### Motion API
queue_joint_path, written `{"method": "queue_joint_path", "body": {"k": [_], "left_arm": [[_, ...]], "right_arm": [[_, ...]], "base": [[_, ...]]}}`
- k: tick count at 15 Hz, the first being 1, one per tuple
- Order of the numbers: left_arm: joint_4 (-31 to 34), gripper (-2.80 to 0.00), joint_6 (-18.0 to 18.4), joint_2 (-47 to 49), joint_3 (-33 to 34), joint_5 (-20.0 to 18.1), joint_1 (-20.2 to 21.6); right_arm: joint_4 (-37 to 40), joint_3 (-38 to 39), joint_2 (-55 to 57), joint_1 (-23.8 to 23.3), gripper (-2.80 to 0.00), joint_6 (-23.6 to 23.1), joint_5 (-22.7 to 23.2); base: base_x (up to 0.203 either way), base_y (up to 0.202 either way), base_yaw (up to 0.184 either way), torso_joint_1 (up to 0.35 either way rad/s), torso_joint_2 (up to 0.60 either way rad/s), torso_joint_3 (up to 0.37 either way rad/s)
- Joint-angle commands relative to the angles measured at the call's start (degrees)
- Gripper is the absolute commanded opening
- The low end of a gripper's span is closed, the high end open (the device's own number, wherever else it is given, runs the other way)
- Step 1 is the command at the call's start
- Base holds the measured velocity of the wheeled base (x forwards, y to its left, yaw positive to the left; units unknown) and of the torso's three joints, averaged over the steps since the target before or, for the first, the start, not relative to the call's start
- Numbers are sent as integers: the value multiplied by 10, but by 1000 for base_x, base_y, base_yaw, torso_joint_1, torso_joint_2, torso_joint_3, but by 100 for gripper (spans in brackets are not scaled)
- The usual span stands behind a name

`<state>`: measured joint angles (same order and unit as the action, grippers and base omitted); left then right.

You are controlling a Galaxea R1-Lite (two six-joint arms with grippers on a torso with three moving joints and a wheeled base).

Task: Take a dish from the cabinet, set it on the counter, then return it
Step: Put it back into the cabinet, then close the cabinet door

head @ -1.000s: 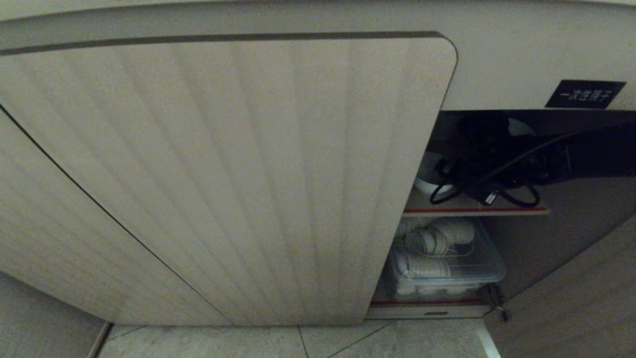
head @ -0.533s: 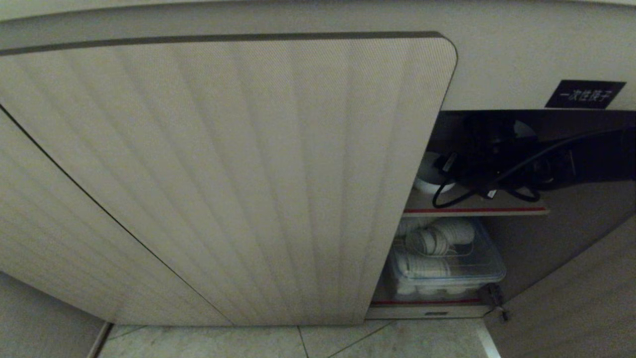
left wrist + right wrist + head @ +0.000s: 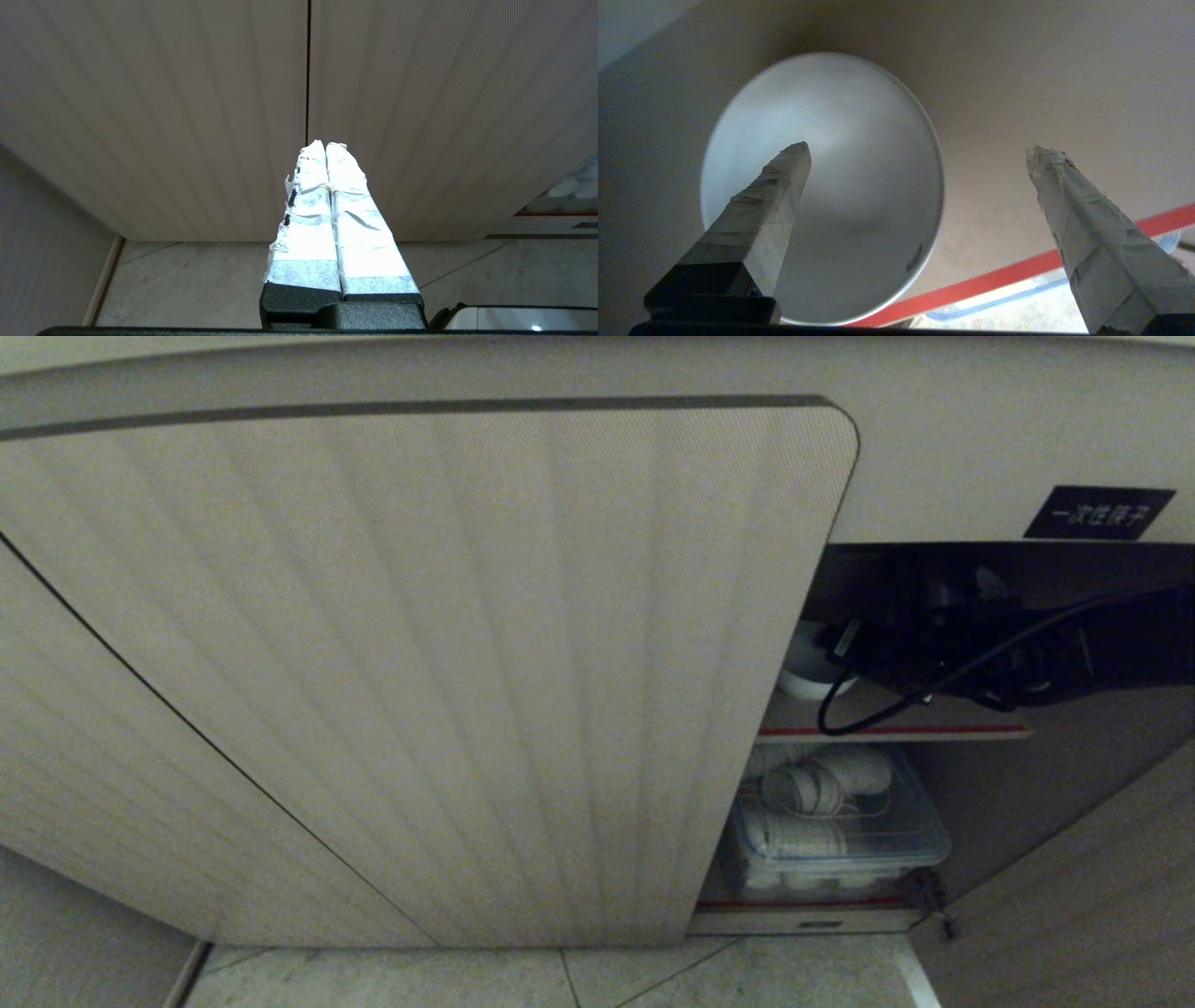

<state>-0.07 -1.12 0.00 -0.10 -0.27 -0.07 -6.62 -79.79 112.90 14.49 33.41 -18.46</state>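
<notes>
The dish (image 3: 859,163), a plain white bowl, stands on the cabinet's upper shelf (image 3: 994,219), which has a red front edge. In the head view the dish (image 3: 805,674) shows at the left of the opening, partly behind my dark right arm (image 3: 1027,649). My right gripper (image 3: 920,154) is open and reaches into the cabinet (image 3: 420,663). One taped finger (image 3: 784,182) hangs over the bowl's inside and the other finger (image 3: 1069,200) is outside it over the shelf. My left gripper (image 3: 325,144) is shut and empty, parked facing the closed ribbed doors. The counter is out of view.
A clear plastic bin (image 3: 840,831) of white dishes fills the lower shelf. The opened door (image 3: 1074,896) stands at the right of the opening. A black label (image 3: 1098,511) sits above it. A black cable (image 3: 868,714) loops down to the shelf edge. Tiled floor (image 3: 653,980) lies below.
My right wrist has risen a little and turned inside the cabinet, and its cable loop now hangs lower at the shelf edge. The dish has stayed in place.
</notes>
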Motion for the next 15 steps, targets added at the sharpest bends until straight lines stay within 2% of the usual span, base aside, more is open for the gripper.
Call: {"method": "queue_joint_path", "body": {"k": [1,13,15], "left_arm": [[0,-280,0,0,0,0,0],[0,-280,0,0,0,-1,0],[0,-280,0,0,0,0,1]], "right_arm": [[-25,12,-2,1,0,-10,-1],[-180,100,-23,1,0,-110,5],[-198,112,-25,1,0,-115,12]], "base": [[0,0,0,0,0,0],[0,0,0,0,0,0],[0,0,0,0,0,0]]}}
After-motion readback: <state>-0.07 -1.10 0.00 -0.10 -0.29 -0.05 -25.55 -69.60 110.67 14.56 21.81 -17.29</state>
